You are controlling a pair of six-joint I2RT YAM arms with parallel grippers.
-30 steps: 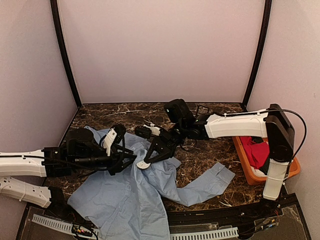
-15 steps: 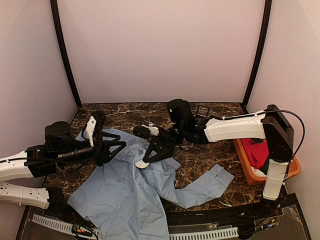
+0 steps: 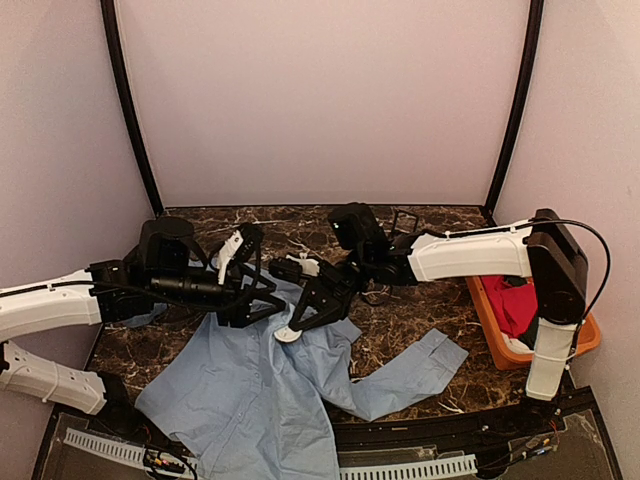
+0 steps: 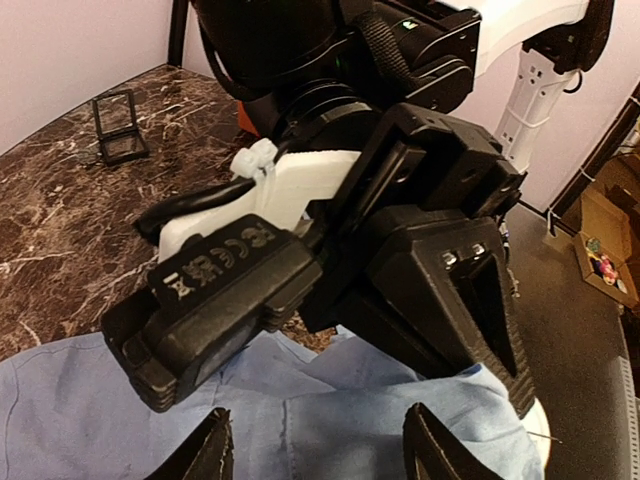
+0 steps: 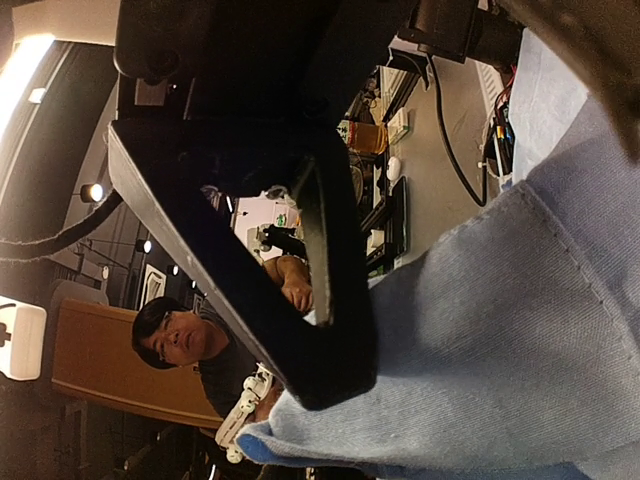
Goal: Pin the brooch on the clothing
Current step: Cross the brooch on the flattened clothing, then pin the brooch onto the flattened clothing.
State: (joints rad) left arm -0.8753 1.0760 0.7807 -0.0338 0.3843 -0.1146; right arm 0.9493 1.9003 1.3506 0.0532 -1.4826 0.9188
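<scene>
The blue shirt [image 3: 250, 390] lay crumpled on the dark stone table [image 3: 400, 310], from the near edge up to the middle. Over its upper part the left gripper [image 4: 325, 455] hung with its two fingers spread apart, holding nothing. Just beside it, the right gripper [image 3: 292, 325] was pinched tight on a fold of the shirt. Off to the right sat an orange basket [image 3: 487, 327] with a red cloth [image 3: 515, 300] inside. A small black stand [image 3: 400, 218] stood near the far wall.
</scene>
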